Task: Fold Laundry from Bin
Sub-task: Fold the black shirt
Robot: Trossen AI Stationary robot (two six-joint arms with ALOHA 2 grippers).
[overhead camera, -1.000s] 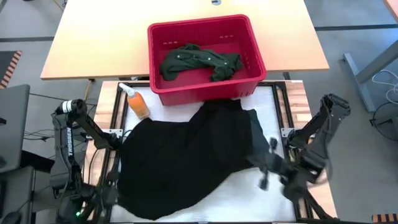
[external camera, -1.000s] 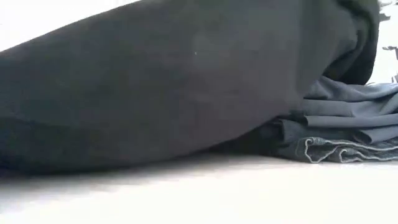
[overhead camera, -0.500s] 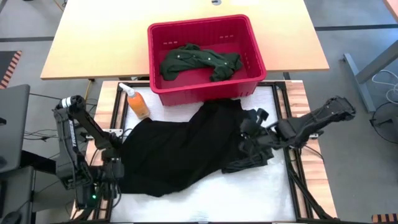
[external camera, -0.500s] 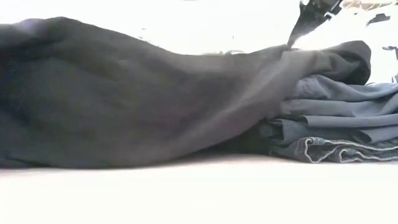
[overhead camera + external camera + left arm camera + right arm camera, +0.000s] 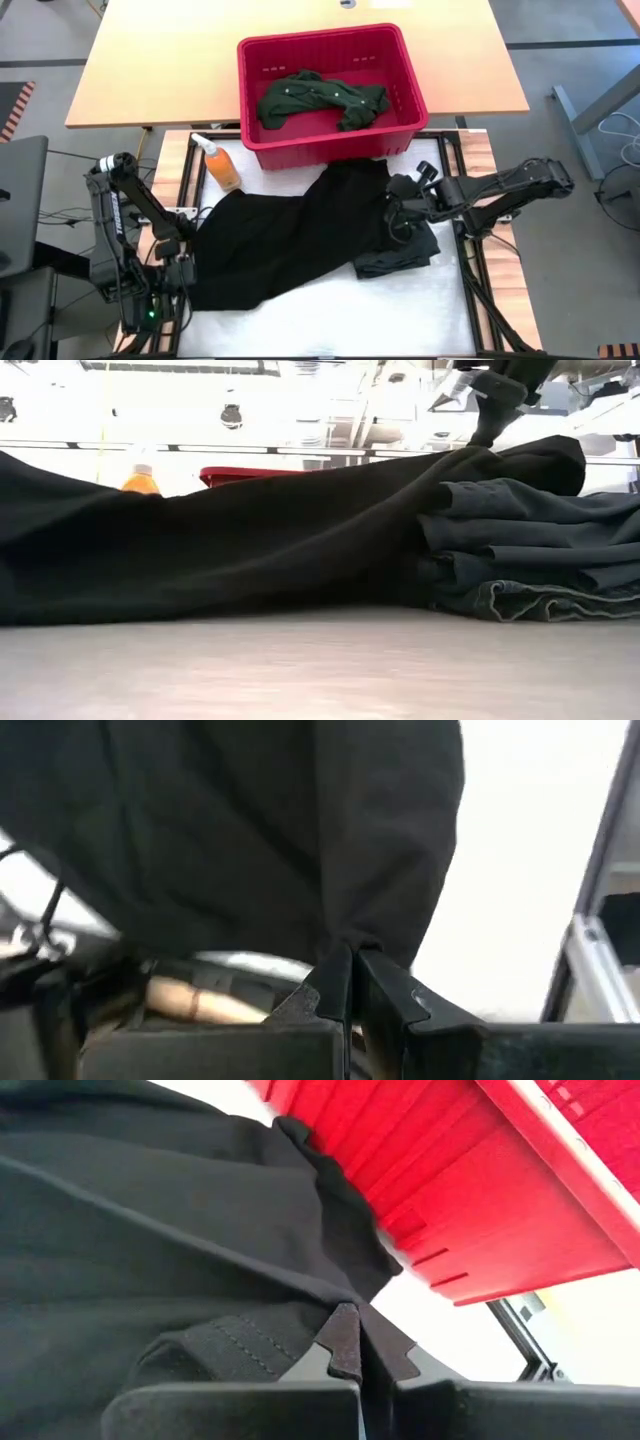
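Mid-fold: your left gripper (image 5: 350,970) and right gripper (image 5: 352,1342) each pinch an edge of the black garment (image 5: 290,240), spread below the bin (image 5: 330,88) — shirt (image 5: 320,98) inside. Next, judge the fold line — lay it flat before letting go.

Even light overhead, harsh glare at table height

From above, light falls evenly with soft, faint shadows, though the black cloth (image 5: 290,245) swallows its folds into one flat dark mass. In the low view the room behind is blown out white from ten to two o'clock, and the tabletop (image 5: 300,670) at six o'clock is blurred. Both wrist views are soft, with washed-out white patches toward three o'clock.
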